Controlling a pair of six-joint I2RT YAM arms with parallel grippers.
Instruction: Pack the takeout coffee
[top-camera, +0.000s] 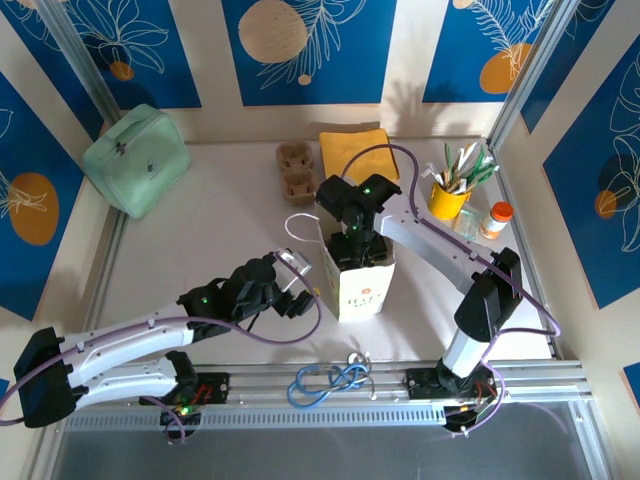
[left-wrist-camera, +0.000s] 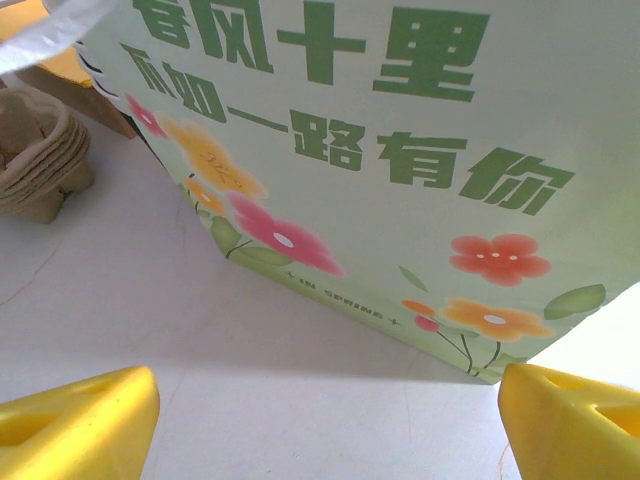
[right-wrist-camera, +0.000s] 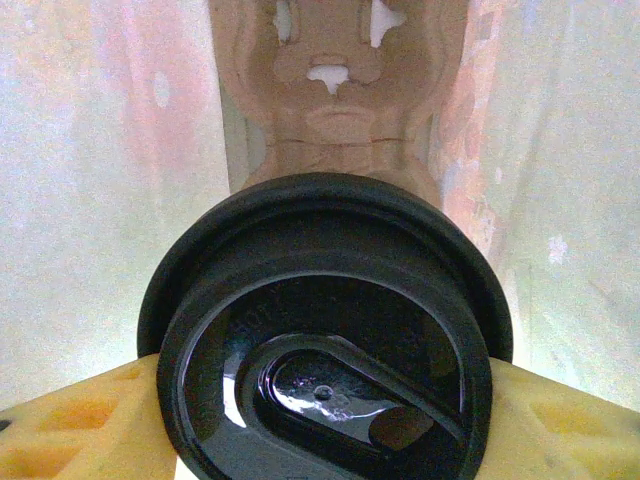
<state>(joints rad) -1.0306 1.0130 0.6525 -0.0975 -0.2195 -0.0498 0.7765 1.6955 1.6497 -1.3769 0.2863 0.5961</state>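
your right jaws straddle the coffee cup (right-wrist-camera: 325, 330) inside the bag (top-camera: 362, 290), above its carrier (right-wrist-camera: 340, 90) for seating; left jaws spread beside the bag, poised to steady it.

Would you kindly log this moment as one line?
right gripper: part open around coffee cup, inside paper bag | left gripper: open, beside bag | cup carrier: in bag beyond cup

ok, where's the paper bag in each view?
Top external: paper bag stands mid-table, just ahead of the arms.
Left wrist: its printed side, across the upper part.
Right wrist: its inner walls, either side of the coffee cup.
Shared landmark: brown cup carrier stack, in top external and left wrist.
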